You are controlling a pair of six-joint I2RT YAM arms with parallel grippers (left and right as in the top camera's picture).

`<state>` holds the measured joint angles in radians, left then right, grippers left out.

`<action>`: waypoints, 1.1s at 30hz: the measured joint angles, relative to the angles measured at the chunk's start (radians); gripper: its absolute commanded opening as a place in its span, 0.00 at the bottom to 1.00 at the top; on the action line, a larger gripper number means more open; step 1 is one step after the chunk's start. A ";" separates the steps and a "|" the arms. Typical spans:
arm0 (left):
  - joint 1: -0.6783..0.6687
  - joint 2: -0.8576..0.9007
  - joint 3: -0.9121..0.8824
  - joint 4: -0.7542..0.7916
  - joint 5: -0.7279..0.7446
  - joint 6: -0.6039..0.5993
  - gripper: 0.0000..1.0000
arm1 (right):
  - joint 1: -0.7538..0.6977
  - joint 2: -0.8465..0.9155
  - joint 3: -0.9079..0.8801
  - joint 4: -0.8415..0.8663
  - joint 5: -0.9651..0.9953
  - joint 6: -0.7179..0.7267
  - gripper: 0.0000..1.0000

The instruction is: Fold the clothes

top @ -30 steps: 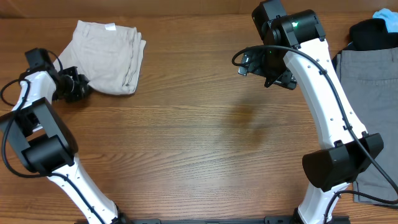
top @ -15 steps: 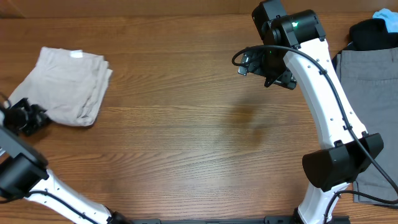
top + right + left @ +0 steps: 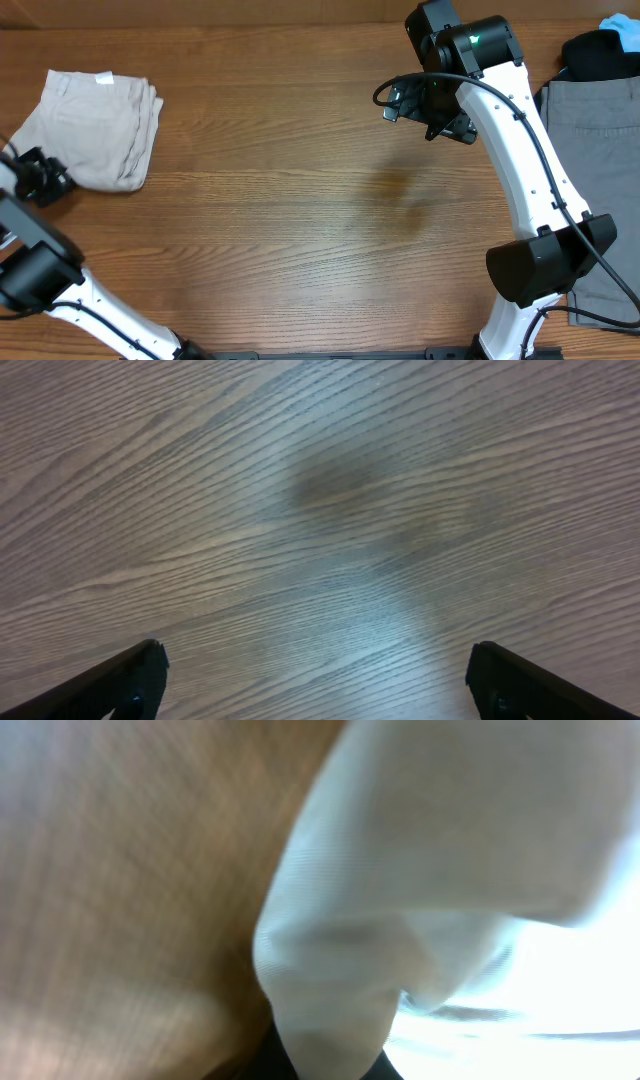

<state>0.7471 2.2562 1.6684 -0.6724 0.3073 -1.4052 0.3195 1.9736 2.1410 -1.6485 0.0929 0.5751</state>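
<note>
The shorts (image 3: 95, 130) lie folded into a compact beige bundle at the upper left of the overhead frame, a small white label showing at the top edge. The left gripper (image 3: 50, 182) sits at the far left edge of that frame, against the bundle's lower left corner. Its jaws are closed down tight, and the left wrist view (badly blurred) shows pale cloth gathered toward the bottom centre where the fingers meet, so it appears to have a pinch of fabric. How many layers are in that pinch cannot be told.

The right gripper (image 3: 320, 685) hangs in the upper right of the overhead frame with its jaws spread fully apart and nothing between them, only bare wooden table (image 3: 300, 220) below.

The main risk, as I judge it, is the fold coming undone. A pinch at one corner may hold only the top layer, so any pull could slide that layer off the rest. The bundle is also close to the left limit of the view, and a further tug that way might carry it out of reach. A grey garment (image 3: 590, 150) waits at the right edge
</note>
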 measured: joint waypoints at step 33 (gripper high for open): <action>-0.281 0.082 0.007 0.411 -0.183 -0.005 0.26 | 0.000 0.000 0.000 -0.046 0.000 -0.001 1.00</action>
<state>0.4660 2.3383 1.6752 -0.2611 0.1242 -1.4101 0.3195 1.9736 2.1410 -1.6947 0.0933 0.5743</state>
